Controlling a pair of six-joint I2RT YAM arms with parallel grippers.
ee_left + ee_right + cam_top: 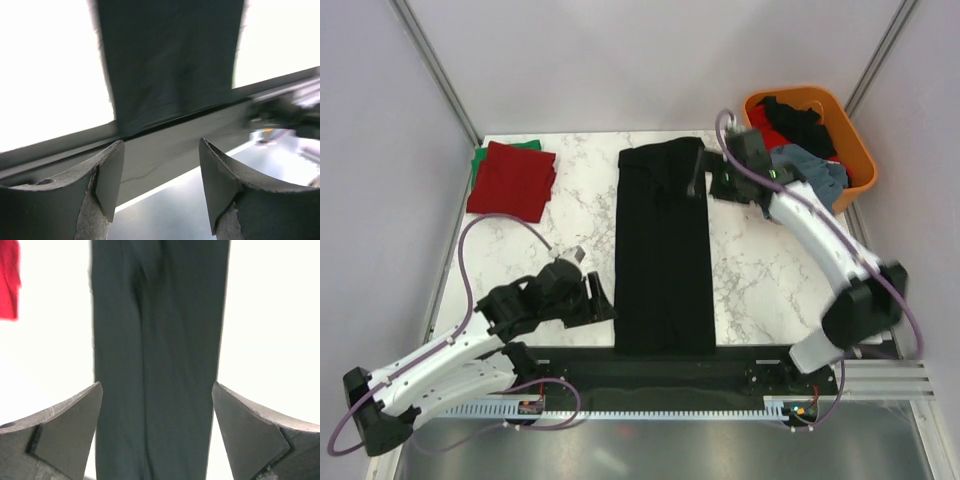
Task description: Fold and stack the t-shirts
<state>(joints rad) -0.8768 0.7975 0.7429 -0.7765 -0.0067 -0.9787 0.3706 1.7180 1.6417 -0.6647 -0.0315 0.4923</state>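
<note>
A black t-shirt [663, 250] lies folded into a long narrow strip down the middle of the table, from far edge to near edge. It also shows in the left wrist view [170, 60] and the right wrist view [157, 365]. My left gripper [603, 303] is open and empty at the strip's near left corner. My right gripper [697, 180] is open and empty at the strip's far right end. A folded dark red t-shirt [510, 180] lies on a folded green one [478, 165] at the far left.
An orange basket [855, 150] at the far right holds black, red and grey-blue shirts. The black rail [670, 362] runs along the table's near edge. Purple cables loop off both arms.
</note>
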